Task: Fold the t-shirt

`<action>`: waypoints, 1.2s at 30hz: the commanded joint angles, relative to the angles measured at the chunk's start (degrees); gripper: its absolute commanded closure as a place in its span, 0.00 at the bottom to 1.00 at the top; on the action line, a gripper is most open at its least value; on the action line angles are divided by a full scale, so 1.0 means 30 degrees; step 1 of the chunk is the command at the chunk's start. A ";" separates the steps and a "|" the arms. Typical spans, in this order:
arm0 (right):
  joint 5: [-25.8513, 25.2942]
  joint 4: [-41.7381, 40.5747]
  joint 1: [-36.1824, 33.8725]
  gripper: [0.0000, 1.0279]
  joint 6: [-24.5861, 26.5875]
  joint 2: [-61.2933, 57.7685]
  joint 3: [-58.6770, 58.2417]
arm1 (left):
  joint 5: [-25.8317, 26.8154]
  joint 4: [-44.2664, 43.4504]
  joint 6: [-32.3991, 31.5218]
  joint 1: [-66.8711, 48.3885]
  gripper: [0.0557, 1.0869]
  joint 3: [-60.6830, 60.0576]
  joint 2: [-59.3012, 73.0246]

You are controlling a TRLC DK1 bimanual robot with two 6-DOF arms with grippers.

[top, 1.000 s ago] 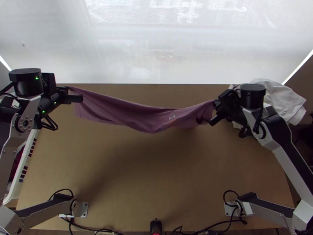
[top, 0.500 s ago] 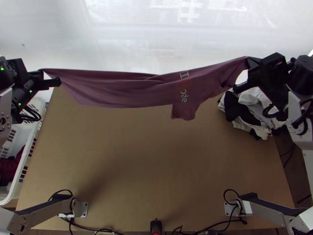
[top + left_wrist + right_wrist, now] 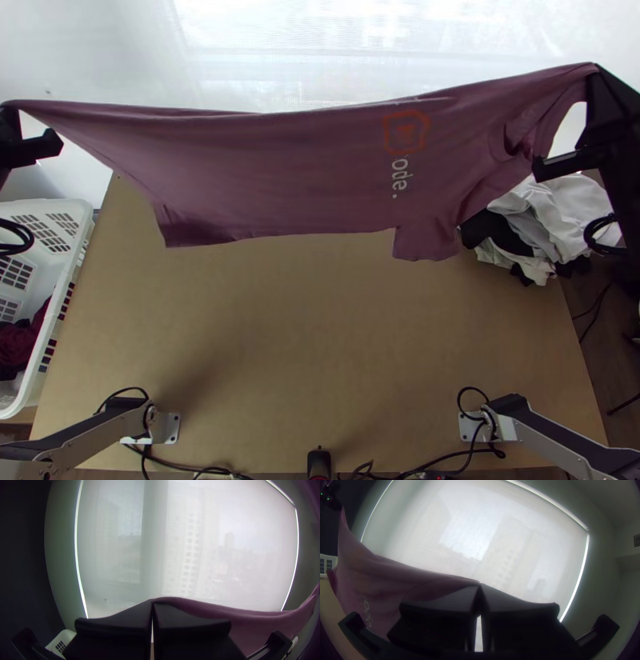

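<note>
A: Pls, how far is the fold job?
B: I judge it is at the start, approx. The shirt [image 3: 280, 172] hangs in the air, stretched betw. the two grippers, over the far part of the table [image 3: 320, 344]. I see no finished fold in it.
A: And the L gripper [image 3: 152, 600], is it open or closed?
B: Closed. Its fingers press together at the tips, w/ a top corner of the cloth pinched there, prob. at the hem end.
A: The R gripper [image 3: 480, 584], same?
B: Yes, also clenched on the cloth, at the opp. top corner. The neck opening [image 3: 516, 140] is near this side, so I think it has the shoulder or sleeve part.
A: Is the rest flat?
B: Not fully. The top edge sags a bit, one sleeve [image 3: 428, 240] hangs down, and the lower hem corner [image 3: 188, 232] hangs free.
A: So what is left, in yr opinion?
B: Prob. to lay it on the table, smooth it, then do all the folds, incl. the sleeves.
</note>
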State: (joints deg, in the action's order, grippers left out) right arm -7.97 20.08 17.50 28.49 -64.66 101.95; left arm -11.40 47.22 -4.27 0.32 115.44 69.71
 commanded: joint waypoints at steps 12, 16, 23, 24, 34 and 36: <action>-0.1270 0.0837 0.1521 0.98 0.1167 0.2834 -0.1318 | 0.0167 0.1720 0.0077 -0.0223 0.96 -0.0774 -0.2320; -0.1270 0.0867 0.1580 0.97 0.0406 0.3039 -0.3486 | 0.0460 0.0929 0.0165 -0.0516 0.96 -0.3469 -0.2349; -0.1270 -0.0100 0.2049 0.97 -0.0913 0.3098 -0.8349 | 0.0460 -0.1502 0.0370 -0.1248 0.96 -0.7805 -0.1499; -0.1270 -0.0569 0.2049 0.98 -0.0942 0.3098 -0.9199 | 0.0460 -0.2088 0.0340 -0.1278 0.96 -0.8626 -0.1324; -0.0333 -0.6223 0.0730 0.97 -0.0942 -0.0916 -1.4882 | 0.0430 -0.8827 0.0370 -0.1600 0.96 -1.4397 0.2778; -0.0098 -0.7454 0.0291 0.97 -0.0913 -0.2293 -1.5029 | 0.0284 -0.9911 0.0370 -0.1658 0.96 -1.4514 0.4009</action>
State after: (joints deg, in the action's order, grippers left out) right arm -10.20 7.79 21.23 25.96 -62.08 64.07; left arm -10.07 28.60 -3.16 -3.92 79.24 72.77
